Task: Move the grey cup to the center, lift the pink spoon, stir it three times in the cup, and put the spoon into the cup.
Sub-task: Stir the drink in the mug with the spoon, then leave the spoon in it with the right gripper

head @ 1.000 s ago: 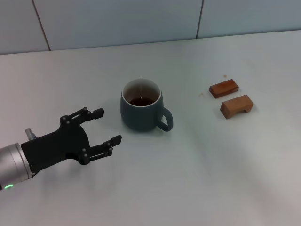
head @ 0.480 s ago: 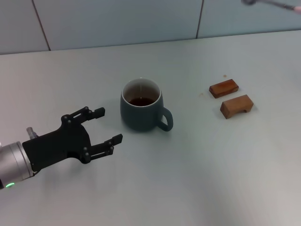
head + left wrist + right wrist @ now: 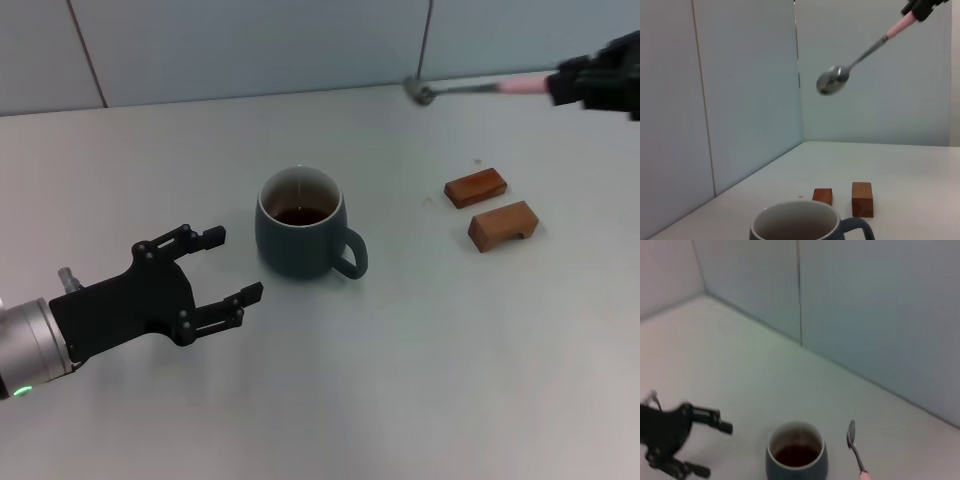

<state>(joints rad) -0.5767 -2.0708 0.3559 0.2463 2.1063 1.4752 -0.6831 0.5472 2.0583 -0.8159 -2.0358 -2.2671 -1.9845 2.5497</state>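
Observation:
The grey cup (image 3: 302,236) stands mid-table with dark liquid inside and its handle toward the front right; it also shows in the left wrist view (image 3: 805,226) and the right wrist view (image 3: 797,451). My right gripper (image 3: 600,85) is at the upper right, shut on the pink spoon (image 3: 480,87) by its pink handle, holding it high in the air with the metal bowl pointing toward the cup. The spoon also shows in the left wrist view (image 3: 855,62) and the right wrist view (image 3: 855,447). My left gripper (image 3: 232,265) is open and empty, just left of the cup.
Two brown wooden blocks (image 3: 476,187) (image 3: 503,226) lie on the table right of the cup, below the raised spoon. A tiled wall (image 3: 250,45) runs along the table's far edge.
My right gripper has come into view from the upper right, carrying the spoon leftward and lower. The left gripper and the cup have barely moved.

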